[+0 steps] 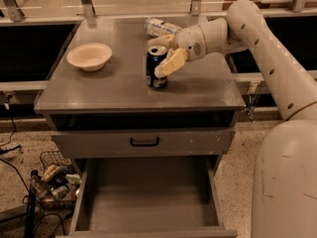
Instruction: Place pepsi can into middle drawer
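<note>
The pepsi can (154, 71) is dark blue with a silver top and stands upright near the middle of the grey cabinet top (114, 90). My gripper (165, 52) reaches in from the right and is open. One pale finger (171, 62) lies against the can's right front side and the other sits behind its top rim. The can rests on the cabinet top. The middle drawer (148, 195) is pulled out below, a grey box with a flat floor and nothing in it.
A cream bowl (89, 56) sits at the left of the cabinet top. A clear plastic water bottle (159, 27) lies at the back behind the can. A shut drawer front with a black handle (144, 142) is above the open drawer. A wire basket of items (54, 177) stands on the floor at left.
</note>
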Action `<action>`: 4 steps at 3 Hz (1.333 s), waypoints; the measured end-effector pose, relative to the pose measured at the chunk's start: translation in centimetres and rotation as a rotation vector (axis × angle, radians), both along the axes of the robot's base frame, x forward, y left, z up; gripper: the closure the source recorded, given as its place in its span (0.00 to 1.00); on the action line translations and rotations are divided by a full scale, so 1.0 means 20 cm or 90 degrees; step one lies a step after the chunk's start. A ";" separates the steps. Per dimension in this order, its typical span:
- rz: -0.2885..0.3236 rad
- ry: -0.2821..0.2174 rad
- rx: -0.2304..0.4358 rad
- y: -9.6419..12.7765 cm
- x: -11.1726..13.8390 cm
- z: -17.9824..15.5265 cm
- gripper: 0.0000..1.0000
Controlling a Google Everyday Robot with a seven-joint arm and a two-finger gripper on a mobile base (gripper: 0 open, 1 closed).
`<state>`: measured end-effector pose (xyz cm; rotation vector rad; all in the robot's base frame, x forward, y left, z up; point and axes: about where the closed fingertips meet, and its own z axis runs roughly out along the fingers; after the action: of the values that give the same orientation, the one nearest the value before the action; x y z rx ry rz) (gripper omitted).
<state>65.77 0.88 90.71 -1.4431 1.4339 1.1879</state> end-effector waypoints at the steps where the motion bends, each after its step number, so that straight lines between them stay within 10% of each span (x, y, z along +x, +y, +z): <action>1: 0.002 0.006 -0.002 0.00 0.00 -0.02 0.00; 2: 0.002 0.006 -0.002 0.00 0.00 -0.02 0.00; 4: 0.002 0.006 -0.002 0.01 0.00 -0.02 0.49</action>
<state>65.77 0.98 90.39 -1.4445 1.4408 1.1963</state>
